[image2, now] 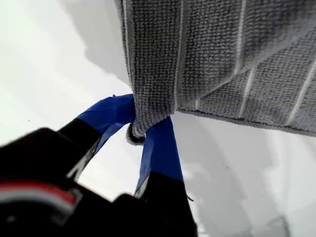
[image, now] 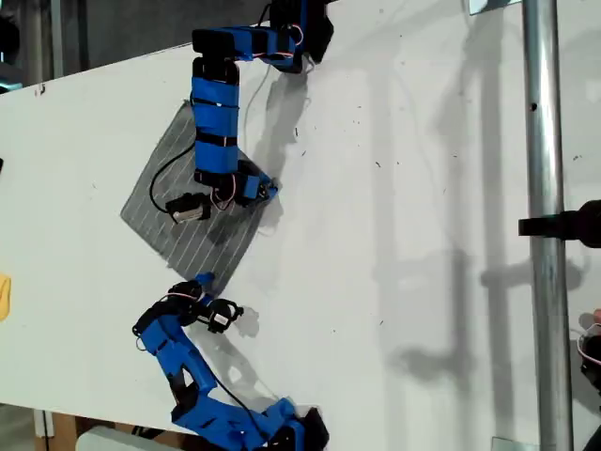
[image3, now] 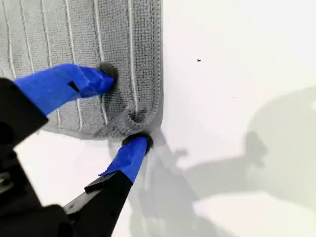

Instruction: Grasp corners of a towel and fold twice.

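While towel (image2: 217, 64) lifts, first end effector (image2: 140, 131) pinches—seemingly—corner (image2: 143, 123).

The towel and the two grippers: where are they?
towel (image: 164, 211), exterior view, bare striped middle.
my first gripper (image2: 139, 129), first wrist view, between tips pinching a corner.
my second gripper (image3: 123, 106), second wrist view, between its tips.

1. Bright, even light floods the white table (image: 394, 188) in the exterior view; soft grey shadows of the arms and the metal pole (image: 545, 235) fall across it.
2. Both wrist views are washed pale, near glare on the table.
3. The towel (image2: 222, 59) weave reads sharp; the close black gripper bodies blur.
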Controlling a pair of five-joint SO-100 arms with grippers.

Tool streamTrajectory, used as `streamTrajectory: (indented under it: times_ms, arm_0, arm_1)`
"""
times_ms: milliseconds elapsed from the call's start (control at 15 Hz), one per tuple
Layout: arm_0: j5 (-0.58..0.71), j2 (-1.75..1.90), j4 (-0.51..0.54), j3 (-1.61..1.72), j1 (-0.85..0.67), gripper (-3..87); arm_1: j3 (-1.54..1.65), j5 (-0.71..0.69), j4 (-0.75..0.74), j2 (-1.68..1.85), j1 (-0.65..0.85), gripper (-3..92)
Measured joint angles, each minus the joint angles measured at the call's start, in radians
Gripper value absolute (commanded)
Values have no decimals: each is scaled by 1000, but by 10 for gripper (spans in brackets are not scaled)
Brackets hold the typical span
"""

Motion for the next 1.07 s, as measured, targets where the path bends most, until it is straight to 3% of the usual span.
streamTrajectory:
  times_ms: [667, 933, 1067]
  arm_0:
    - [-78, 81, 193, 67, 55, -29]
    - [-147, 468, 199, 356, 190, -29]
    - [-245, 716, 176, 575, 301, -29]
  arm_1:
    - [-9, 51, -17, 20, -63, -2]
    - [-114, 115, -2, 40, -202, -2]
    - [-127, 155, -2, 80, -272, -2]
